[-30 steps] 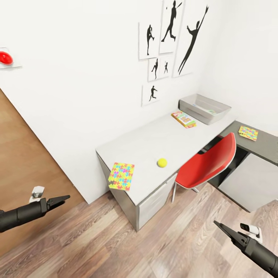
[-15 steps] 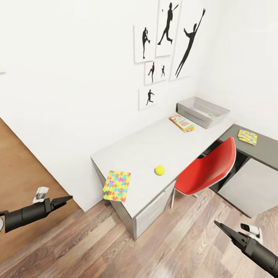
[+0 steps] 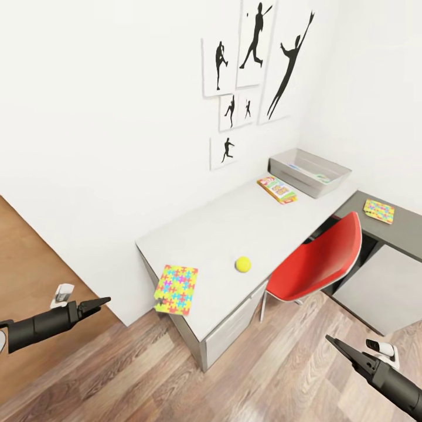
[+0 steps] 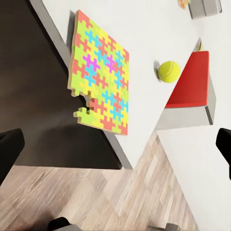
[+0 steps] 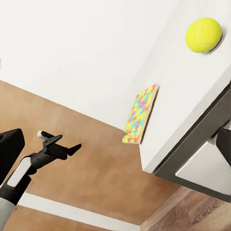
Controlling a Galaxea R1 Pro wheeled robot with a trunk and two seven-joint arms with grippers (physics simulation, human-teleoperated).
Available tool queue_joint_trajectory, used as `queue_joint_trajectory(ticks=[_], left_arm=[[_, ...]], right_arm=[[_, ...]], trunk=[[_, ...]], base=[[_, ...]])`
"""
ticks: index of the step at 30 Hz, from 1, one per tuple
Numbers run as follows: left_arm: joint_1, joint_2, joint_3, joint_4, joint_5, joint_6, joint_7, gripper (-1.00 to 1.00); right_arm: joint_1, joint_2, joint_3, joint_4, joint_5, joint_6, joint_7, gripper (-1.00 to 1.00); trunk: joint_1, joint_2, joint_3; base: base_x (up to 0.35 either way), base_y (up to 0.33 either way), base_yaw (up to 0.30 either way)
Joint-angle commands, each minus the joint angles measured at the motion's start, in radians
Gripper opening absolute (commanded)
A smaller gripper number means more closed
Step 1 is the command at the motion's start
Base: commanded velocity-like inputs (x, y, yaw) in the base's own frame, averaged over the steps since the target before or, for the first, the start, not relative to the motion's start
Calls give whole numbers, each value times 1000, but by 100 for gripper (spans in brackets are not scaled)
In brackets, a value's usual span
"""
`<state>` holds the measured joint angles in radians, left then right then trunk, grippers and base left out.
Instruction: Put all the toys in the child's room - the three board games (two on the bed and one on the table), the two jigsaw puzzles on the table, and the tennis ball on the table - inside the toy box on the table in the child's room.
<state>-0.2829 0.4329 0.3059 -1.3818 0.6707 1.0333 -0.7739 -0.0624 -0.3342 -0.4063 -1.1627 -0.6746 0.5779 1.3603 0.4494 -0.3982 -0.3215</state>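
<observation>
- Across the room, your table [image 3: 234,223] carries the toy box [image 3: 309,172] at its far end, well apart from both arms.
- Near edge: one puzzle [image 3: 176,289] overhangs; a careless nudge could tip it onto the floor.
- Ball [image 3: 243,264] may roll if bumped.
- Left gripper [image 3: 97,303] and right gripper [image 3: 334,343] look open, holding nothing.

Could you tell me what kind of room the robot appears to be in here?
Most likely a child's room or study corner: a pale desk carries a colourful jigsaw puzzle, a tennis ball and a toy box, with a red chair and sports silhouettes on the wall.
</observation>
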Motion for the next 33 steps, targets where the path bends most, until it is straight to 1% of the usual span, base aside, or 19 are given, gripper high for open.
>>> queue_joint_trajectory(ticks=[1, 4, 8, 11, 12, 14, 15, 16, 19, 20, 22, 24, 33], left_arm=[[-1, 0, 1, 0, -4, 4, -6, 100], [-1, -2, 1, -1, -4, 4, -5, 100], [-1, -11, 1, -1, -5, 3, 2, 100], [-1, -29, 1, -1, -5, 3, 27, 100], [-3, -41, 1, -1, -5, 3, 47, 100], [-6, -55, 1, -1, -5, 3, 71, 100], [-7, -61, 1, -1, -5, 4, 85, 100], [-11, -73, 1, -1, -5, 5, 113, 100], [-14, -89, 1, -1, -4, 6, 155, 100], [-15, -99, 1, -1, -3, 6, 180, 100], [-17, -112, 1, 0, -1, 6, 210, 100], [-17, -117, 1, 4, 0, 5, 224, 100], [-21, -127, 2, 44, 4, 1, 246, 100]], right_arm=[[-1, 0, 0, 0, -3, 10, 1, 100], [-1, 0, 0, 0, -3, 10, 1, 100], [-1, 0, 0, 0, -3, 10, 1, 100], [-1, 0, -1, 0, -3, 10, 3, 100], [-1, 0, -5, 0, -3, 11, 3, 100], [-1, 0, -10, 0, -3, 11, 2, 100], [-1, 0, -13, 1, -3, 11, 2, 100], [-1, 0, -20, 2, -4, 11, 2, 100], [-1, 0, -33, 5, -4, 12, 5, 100], [-1, 0, -41, 7, -5, 12, 6, 100], [-1, 0, -48, 9, -5, 12, 7, 100], [-1, 0, -51, 10, -5, 12, 9, 100], [-1, 0, -56, 16, -5, 13, 14, 100]], trunk=[[1, -2, -2], [1, -2, -2], [1, -2, -2], [1, -2, -2], [1, -2, -2], [1, -2, -2], [4, -9, -5], [8, -16, -8], [20, -37, -17], [24, -44, -21], [31, -58, -27], [39, -72, -33], [39, -72, -33]], base=[[60, 0, 0], [31, 0, 0], [12, 0, 0], [4, 0, 0], [2, 0, 0], [2, 0, 0], [1, 0, 0], [0, 0, 0], [0, 0, 0], [0, 0, 0], [0, 0, 0], [0, 0, 0], [0, 0, 0]])
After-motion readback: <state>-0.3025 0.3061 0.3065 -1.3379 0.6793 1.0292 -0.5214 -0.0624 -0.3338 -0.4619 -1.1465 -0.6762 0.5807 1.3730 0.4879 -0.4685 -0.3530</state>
